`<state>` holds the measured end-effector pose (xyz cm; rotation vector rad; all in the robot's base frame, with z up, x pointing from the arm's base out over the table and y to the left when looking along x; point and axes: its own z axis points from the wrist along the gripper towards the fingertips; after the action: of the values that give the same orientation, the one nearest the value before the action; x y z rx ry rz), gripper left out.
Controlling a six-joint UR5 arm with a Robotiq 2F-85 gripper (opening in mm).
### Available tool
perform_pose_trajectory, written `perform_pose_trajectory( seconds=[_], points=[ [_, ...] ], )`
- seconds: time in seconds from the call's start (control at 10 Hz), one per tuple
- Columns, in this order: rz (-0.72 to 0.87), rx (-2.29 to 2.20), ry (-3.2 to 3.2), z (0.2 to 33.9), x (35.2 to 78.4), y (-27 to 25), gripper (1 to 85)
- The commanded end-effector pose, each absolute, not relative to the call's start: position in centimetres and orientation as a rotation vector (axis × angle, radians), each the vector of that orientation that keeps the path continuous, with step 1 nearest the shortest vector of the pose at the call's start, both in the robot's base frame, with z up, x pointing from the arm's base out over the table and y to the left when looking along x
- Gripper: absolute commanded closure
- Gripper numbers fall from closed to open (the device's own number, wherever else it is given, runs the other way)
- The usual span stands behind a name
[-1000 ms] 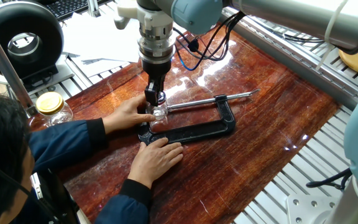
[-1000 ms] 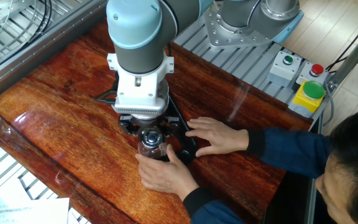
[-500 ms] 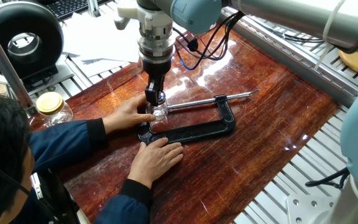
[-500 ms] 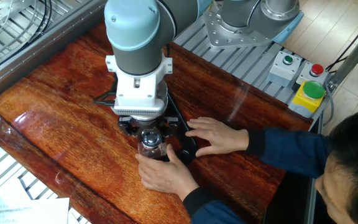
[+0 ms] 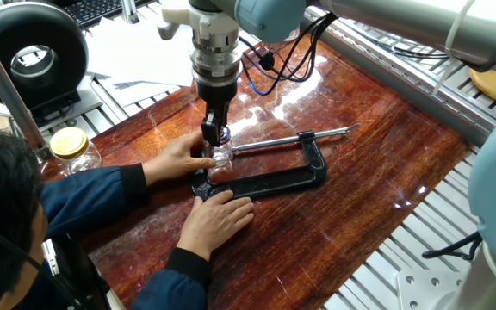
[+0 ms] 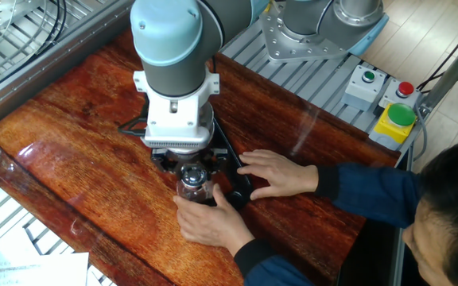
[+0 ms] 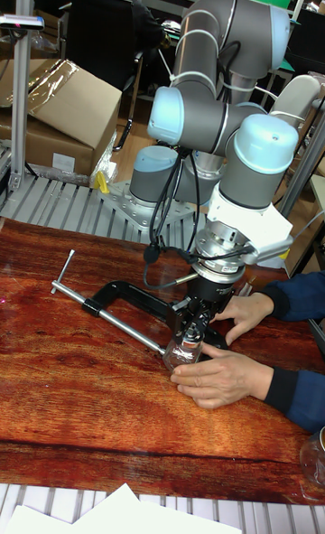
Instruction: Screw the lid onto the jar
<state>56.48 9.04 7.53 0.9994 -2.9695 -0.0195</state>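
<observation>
1. Reddish-brown glossy wooden tabletop (image 5: 343, 198), set on a frame of aluminium rails; it carries every item below.
2. Grey and pale-blue robot arm (image 6: 172, 56), pointing straight down over the middle of the tabletop, towards the edge where the person sits.
3. Person in a dark-blue sleeved top (image 5: 67, 202), seated at one short edge of the tabletop, both hands on its surface.
4. Black metal C-clamp with a long silver screw rod (image 5: 274, 176), lying flat mid-table; its rod points towards the opposite edge. One end of the frame lies under the person's hands.
5. Person's hand on the clamp frame (image 5: 218, 215), palm down, pressing the black frame.
6. Person's other hand (image 5: 179, 157), fingers touching the side of the small jar at its base.
7. Black two-finger claw (image 5: 214, 136), vertical, its fingers closed around the top of the small jar where the cap sits; in the tall fixed view it shows just above the glass (image 7: 193, 328).
8. Rounder glass jar with a yellow lid (image 5: 72, 148), upright just inside the tabletop's edge near the person's shoulder, well apart from the rest.
9. Small clear colourless glass jar (image 5: 221, 156), upright on the tabletop just beside the clamp frame, directly beneath the claw.
10. Small round silver lid (image 6: 192, 171), on the jar's mouth between the claw's fingers; whether its threads are engaged cannot be told.
</observation>
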Motion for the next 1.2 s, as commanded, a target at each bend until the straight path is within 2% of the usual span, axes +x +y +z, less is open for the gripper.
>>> perform_pose_trajectory(
  seconds=[0.0,1.1],
  points=[
    [-0.026,0.994,-2.966,7.7,56.6,9.3,84.3],
    [-0.042,1.022,-2.981,6.9,57.1,9.7,84.3]
  ],
)
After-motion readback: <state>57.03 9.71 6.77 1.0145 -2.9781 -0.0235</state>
